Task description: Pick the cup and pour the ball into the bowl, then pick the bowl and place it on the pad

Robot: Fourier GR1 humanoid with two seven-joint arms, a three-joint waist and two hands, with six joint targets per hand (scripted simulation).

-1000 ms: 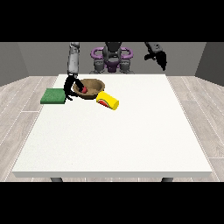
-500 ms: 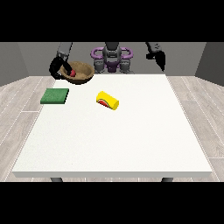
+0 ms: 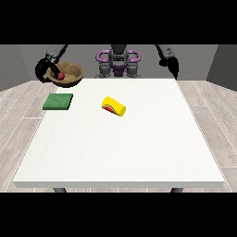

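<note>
The hand at the view's left (image 3: 46, 70) curled round the bowl (image 3: 68, 74), holding it above the pad (image 3: 58, 102); the ball (image 3: 60, 75) sat inside. The cup (image 3: 114, 106) lay on the worktop (image 3: 120, 148).

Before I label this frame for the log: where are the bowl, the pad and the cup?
bowl (image 3: 71, 74): front view, on its brown outer wall.
pad (image 3: 58, 102): front view, middle of its green top.
cup (image 3: 114, 106): front view, on its yellow side.
</note>
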